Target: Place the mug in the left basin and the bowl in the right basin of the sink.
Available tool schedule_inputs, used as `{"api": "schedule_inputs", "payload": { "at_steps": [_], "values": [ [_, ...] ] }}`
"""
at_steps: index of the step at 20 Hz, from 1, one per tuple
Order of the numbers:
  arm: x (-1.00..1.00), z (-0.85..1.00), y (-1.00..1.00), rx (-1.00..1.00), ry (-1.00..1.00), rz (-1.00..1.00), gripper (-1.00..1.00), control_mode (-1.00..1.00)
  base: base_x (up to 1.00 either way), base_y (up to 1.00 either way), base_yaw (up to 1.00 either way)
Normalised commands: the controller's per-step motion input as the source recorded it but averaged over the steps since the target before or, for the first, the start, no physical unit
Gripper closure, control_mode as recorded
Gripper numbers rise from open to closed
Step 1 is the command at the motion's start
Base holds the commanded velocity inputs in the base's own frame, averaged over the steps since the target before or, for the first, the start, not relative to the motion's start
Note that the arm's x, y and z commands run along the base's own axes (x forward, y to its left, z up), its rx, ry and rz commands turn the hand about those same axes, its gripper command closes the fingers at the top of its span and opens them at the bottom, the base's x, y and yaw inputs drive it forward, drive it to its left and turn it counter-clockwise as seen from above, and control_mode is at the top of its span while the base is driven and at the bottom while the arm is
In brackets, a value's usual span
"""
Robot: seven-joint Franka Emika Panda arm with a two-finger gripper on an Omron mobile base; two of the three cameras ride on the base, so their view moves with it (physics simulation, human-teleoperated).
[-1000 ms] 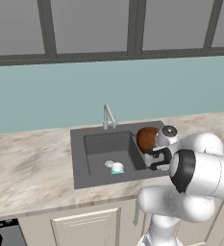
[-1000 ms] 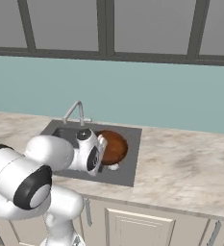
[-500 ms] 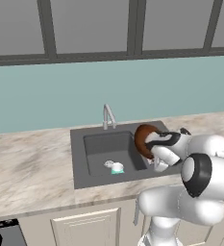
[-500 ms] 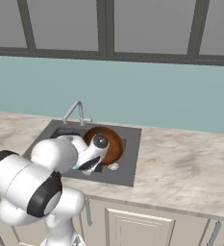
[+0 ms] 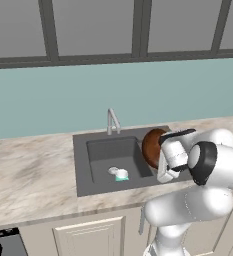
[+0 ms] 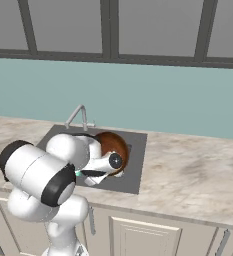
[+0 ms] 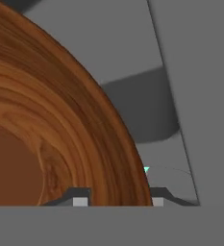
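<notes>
With the mug [image 5: 121, 174] lying in the left basin [image 5: 105, 150], the tool [image 7: 116, 198] straddles the rim of the bowl [image 7: 46, 139] over the right basin [image 6: 129, 162]; grip cannot be confirmed; a tilted release risks the bowl tipping across the divider.

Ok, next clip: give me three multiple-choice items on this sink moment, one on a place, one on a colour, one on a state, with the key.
1. Where does the mug lie?
A. in the left basin
B. on the counter
C. inside the bowl

2. What colour is the bowl?
A. white
B. reddish-brown
C. teal

3. How does the gripper stand to the bowl?
A. far above it
B. its fingertips straddle the rim
C. inside the mug

Key: 1 A, the mug rests on the wide basin's floor; 2 B, glossy wood grain; 3 B, the hand view shows one tip on each side of the rim.
</notes>
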Motion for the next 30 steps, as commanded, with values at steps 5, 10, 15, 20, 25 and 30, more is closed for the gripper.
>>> {"api": "schedule_inputs", "payload": {
  "at_steps": [5, 10, 15, 20, 25, 30],
  "values": [
    [0.0, 0.18, 0.0, 0.03, 0.0, 0.0, -1.0, -1.0, 0.0, 0.0, 0.0],
    [0.0, 0.44, 0.0, 0.07, -0.01, 0.0, -1.0, -1.0, 0.0, 0.0, 0.0],
    [0.0, 0.56, 0.0, 0.07, -0.04, 0.0, -1.0, -1.0, 0.0, 0.0, 0.0],
    [0.0, 0.26, 0.0, 0.13, 0.0, 0.0, -1.0, -1.0, 0.0, 0.0, 0.0],
    [0.04, 0.01, 0.0, 0.2, 0.0, 0.0, -1.0, -1.0, 0.0, 0.0, 0.0],
    [0.25, 0.0, 0.01, 0.23, 0.0, 0.0, -1.0, -1.0, 0.0, 0.0, 0.0]
  ]
}}
